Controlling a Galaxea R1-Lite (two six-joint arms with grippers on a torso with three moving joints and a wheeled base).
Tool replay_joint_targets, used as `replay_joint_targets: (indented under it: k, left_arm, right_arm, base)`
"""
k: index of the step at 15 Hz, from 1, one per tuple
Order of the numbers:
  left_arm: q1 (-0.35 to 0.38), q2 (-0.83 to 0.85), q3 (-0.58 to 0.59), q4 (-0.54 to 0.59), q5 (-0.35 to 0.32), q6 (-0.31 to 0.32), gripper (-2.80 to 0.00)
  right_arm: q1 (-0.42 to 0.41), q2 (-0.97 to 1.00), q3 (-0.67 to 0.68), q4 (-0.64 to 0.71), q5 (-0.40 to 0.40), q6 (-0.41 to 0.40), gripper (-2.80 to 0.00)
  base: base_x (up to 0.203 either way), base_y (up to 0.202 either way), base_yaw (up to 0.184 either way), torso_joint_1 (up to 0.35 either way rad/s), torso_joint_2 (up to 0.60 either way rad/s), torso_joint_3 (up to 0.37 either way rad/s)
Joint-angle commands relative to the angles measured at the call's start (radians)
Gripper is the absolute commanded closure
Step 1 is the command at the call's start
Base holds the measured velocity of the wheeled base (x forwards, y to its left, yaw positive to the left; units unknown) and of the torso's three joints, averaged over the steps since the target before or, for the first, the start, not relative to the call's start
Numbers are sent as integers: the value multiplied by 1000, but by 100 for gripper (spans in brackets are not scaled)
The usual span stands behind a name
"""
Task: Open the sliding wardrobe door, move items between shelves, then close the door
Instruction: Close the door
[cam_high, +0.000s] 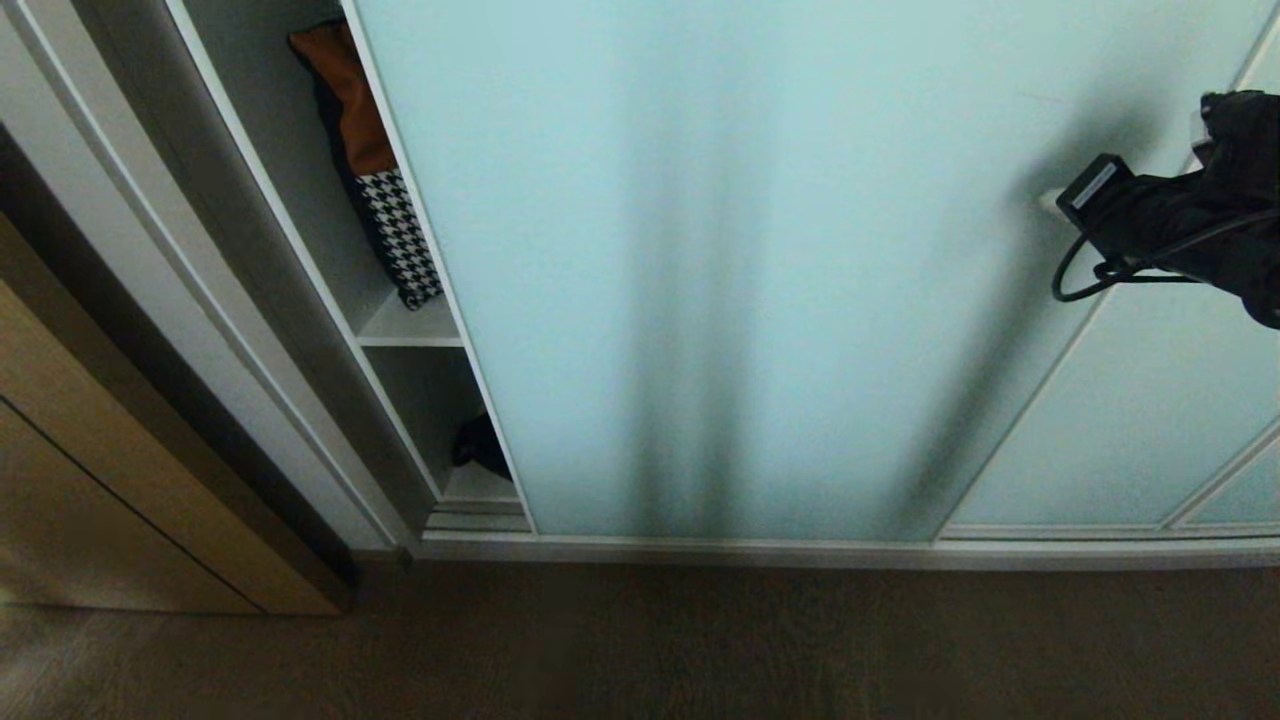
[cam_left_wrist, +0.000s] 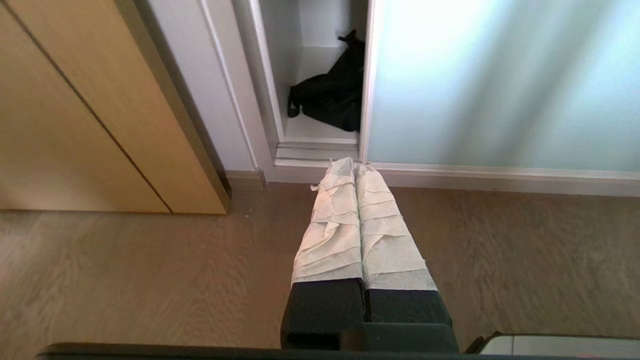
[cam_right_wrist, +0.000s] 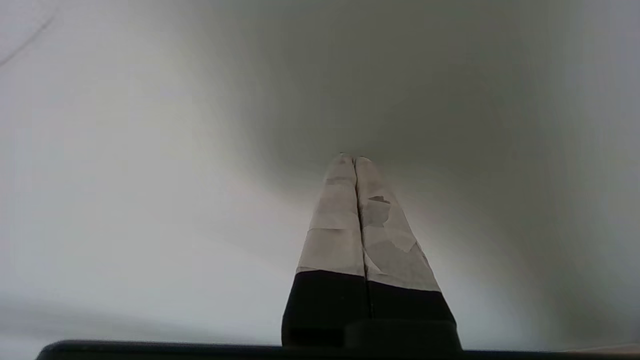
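Observation:
The sliding wardrobe door (cam_high: 740, 270), a wide panel of frosted aqua glass, covers most of the wardrobe and leaves a narrow gap at its left edge. In that gap a white shelf (cam_high: 410, 330) bears a brown and houndstooth cushion (cam_high: 380, 190). A black fabric bundle (cam_high: 478, 447) lies on the bottom shelf (cam_left_wrist: 320, 131). My right gripper (cam_high: 1048, 203) is shut and empty, its tips against the glass near the door's right side (cam_right_wrist: 354, 159). My left gripper (cam_left_wrist: 355, 162) is shut and empty, low over the floor, pointing at the wardrobe's base near the bundle (cam_left_wrist: 330, 97).
A tan wood-grain cabinet door (cam_high: 110, 480) stands left of the white wardrobe frame (cam_high: 250, 330). A second glass panel (cam_high: 1150, 420) lies behind the door on the right. Brown wood floor (cam_high: 640, 650) runs along the bottom track.

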Motion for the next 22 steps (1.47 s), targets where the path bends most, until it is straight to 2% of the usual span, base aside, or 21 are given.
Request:
replay_joint_targets:
  k: [1,4,7,14,17,18,22]
  left_arm:
    - [1,1,0,0,0,0,0]
    - [1,1,0,0,0,1,0]
    - [1,1,0,0,0,1,0]
    - [1,0,0,0,0,1,0]
    - [1,1,0,0,0,1,0]
    - [1,0,0,0,0,1,0]
    - [1,0,0,0,0,1,0]
  right_arm:
    - [17,1,1,1,-3,1,0]
    - [46,-21,12,2,-18,1,0]
    - [41,-136,58,2,-37,-8,0]
    - [-56,-371,203,-11,-32,-37,0]
    - [-212,-339,195,-42,-16,-37,0]
    - [-240,-299,182,-49,-1,-35,0]
    - [-261,-138,166,-57,16,-29,0]
  base:
    - [0,0,0,0,0,0]
    - [0,0,0,0,0,0]
    - [0,0,0,0,0,0]
    - [0,0,0,0,0,0]
    - [0,0,0,0,0,0]
    - [0,0,0,0,0,0]
    - [0,0,0,0,0,0]
